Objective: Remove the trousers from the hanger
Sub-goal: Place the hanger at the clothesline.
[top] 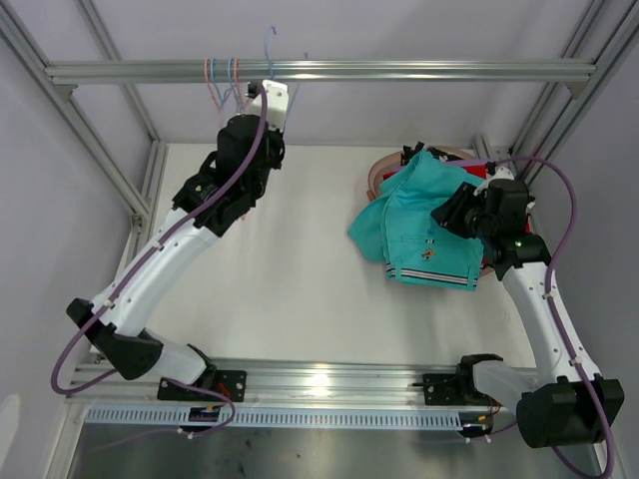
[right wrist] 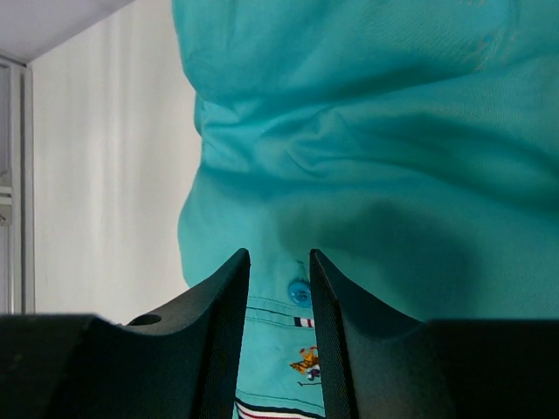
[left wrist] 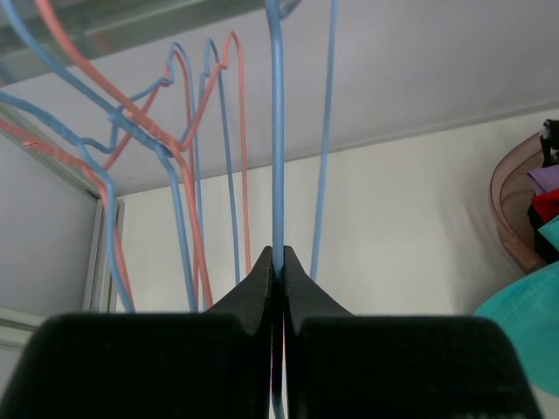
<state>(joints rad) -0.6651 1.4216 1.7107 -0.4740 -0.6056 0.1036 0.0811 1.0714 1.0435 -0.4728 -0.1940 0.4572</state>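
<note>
Top view: left gripper (top: 268, 98) up at rail (top: 399, 71); teal trousers (top: 414, 230) heaped on basket of clothes, right side, just beneath right gripper (top: 451, 213), well apart from left.
Left wrist: jaws clamped on bare blue hanger (left wrist: 278, 157), wire upright.
Right wrist: jaws parted, empty; teal cloth directly ahead.

Bright, even light; wrist foregrounds softly blurred.

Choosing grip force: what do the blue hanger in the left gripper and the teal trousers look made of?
The blue hanger looks like thin metal wire with a smooth blue coating, perhaps plastic: slim, glossy. The teal trousers look like soft matte woven cloth, maybe cotton: they crease and fold.
</note>
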